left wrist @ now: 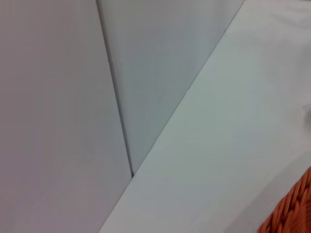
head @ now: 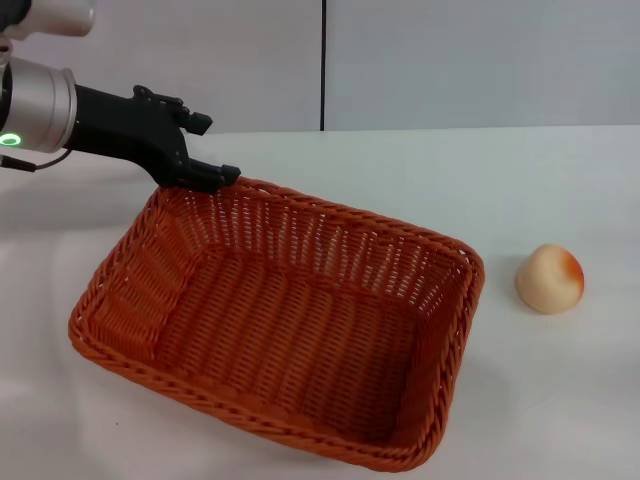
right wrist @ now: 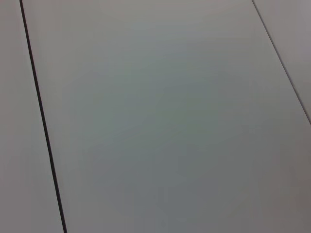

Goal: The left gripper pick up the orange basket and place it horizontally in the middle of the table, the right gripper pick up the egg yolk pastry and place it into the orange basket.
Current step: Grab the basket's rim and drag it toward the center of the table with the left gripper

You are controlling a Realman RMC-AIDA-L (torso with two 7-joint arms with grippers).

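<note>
Orange basket (head: 280,320) sat on the white tabletop (head: 560,400), its long axis running diagonally from about ten o'clock to four o'clock in the head view, open side up and nothing in it. At its far corner, toward eleven o'clock, the left pincer (head: 205,175) reached in from the left on a black arm with a silver segment and a green light, its fingertips at the braided rim; they were open and did not clamp the rim. From the left wrist view only a sliver of the woven rim (left wrist: 291,213) showed against the tabletop and the wall. An egg yolk pastry (head: 549,278) lay at three o'clock from the basket, apart from it, its orange-red patch facing up and right. The right pincer was out of sight; its wrist camera showed only pale wall panels.
</note>
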